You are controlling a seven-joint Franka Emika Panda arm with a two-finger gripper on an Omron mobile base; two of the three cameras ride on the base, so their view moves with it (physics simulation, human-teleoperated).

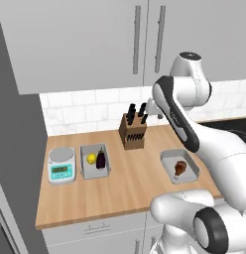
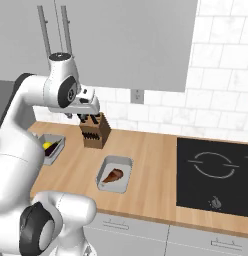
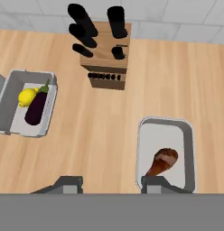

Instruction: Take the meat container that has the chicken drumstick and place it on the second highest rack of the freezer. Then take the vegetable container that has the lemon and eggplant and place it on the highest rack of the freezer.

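Your gripper (image 3: 111, 184), fingers apart w/ nothing between, is hovering over the surface (image 3: 105, 135), left of the meat container (image 3: 165, 151) w/ drumstick (image 3: 162, 161).

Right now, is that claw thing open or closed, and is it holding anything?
Gripper: open and empty, above the counter near the drumstick tray.
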